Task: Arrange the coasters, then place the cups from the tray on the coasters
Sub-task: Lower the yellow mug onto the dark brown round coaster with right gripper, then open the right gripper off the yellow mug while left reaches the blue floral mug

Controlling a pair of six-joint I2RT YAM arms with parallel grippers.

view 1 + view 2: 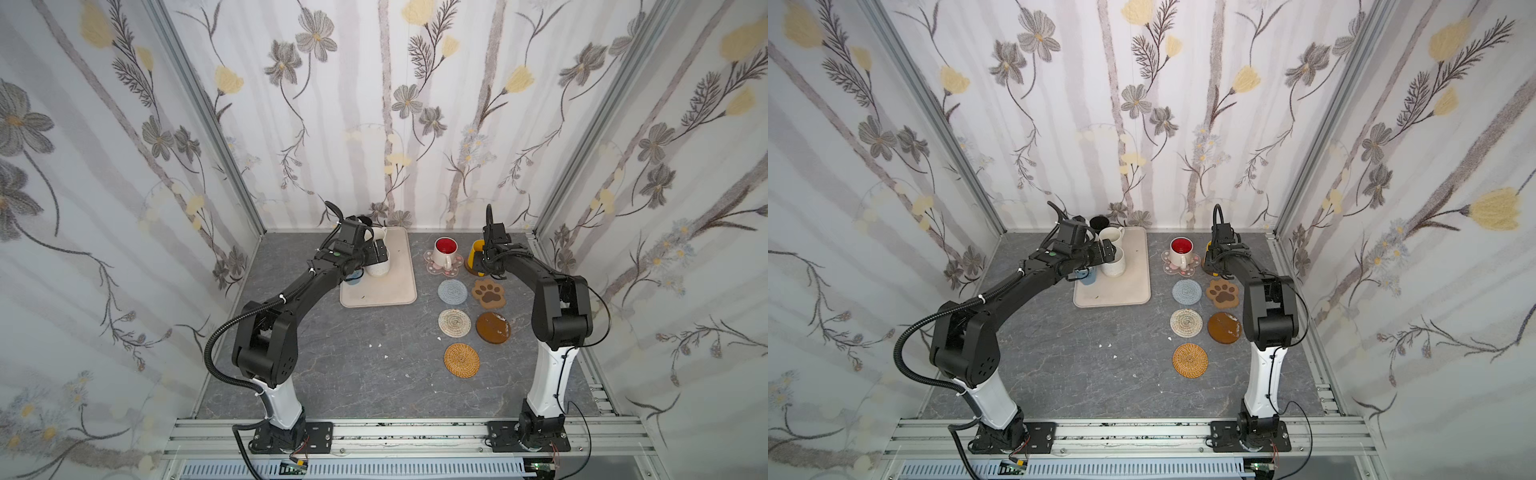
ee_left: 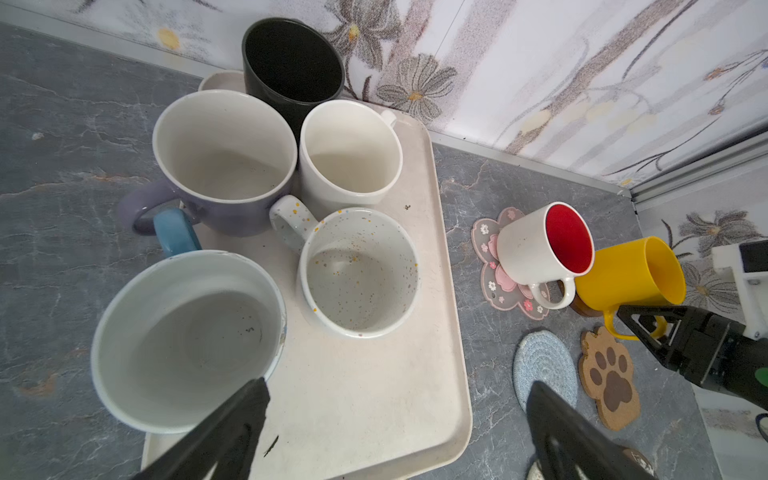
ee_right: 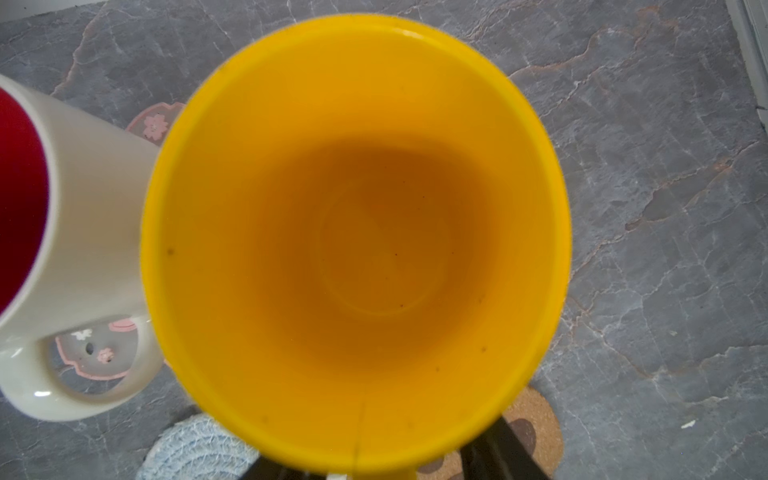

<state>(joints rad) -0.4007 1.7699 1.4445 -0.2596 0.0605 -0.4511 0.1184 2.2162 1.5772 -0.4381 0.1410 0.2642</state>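
**A:** Yellow cup [image 2: 623, 274] stands upright on a brown disc [image 2: 584, 309], just beside the red-lined cup [image 2: 540, 253]. Do we back off?

**B:** Carefully. Our right gripper [image 2: 648, 322] sits low at the handle, forearm reaching forward and down. We cannot tell whether its jaws are clamped or apart. We should part them fully, then rise straight up so nothing snags.

**A:** And our left?

**B:** Left gripper [image 2: 399, 386] hovers over the tray [image 1: 390, 291], jaws wide apart, near the pale blue cup [image 2: 187, 340].
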